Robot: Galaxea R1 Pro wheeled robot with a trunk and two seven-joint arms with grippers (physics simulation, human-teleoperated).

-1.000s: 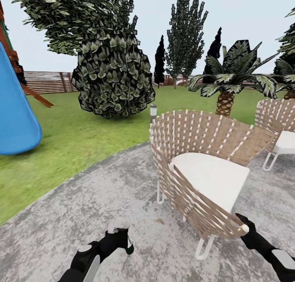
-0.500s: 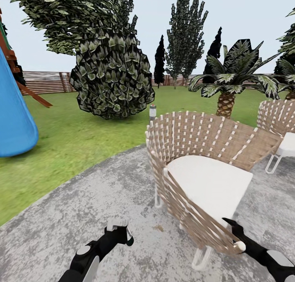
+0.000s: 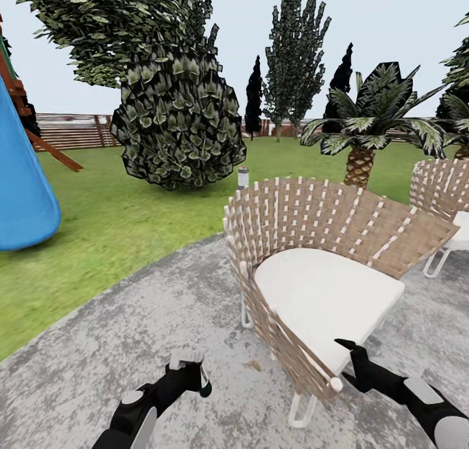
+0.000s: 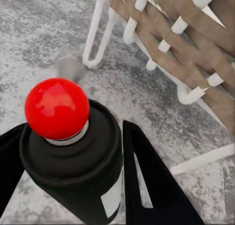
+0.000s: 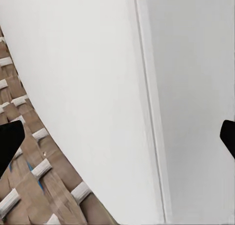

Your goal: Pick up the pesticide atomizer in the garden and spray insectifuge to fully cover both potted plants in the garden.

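One dark green-black atomizer bottle with a red ball top [image 4: 68,151] sits clamped between the fingers of the black left gripper [image 3: 189,374]. Two woven brown wicker chairs with white cushions show: one [image 3: 312,266] under the black right gripper [image 3: 348,358], a second [image 3: 443,195] beyond it.
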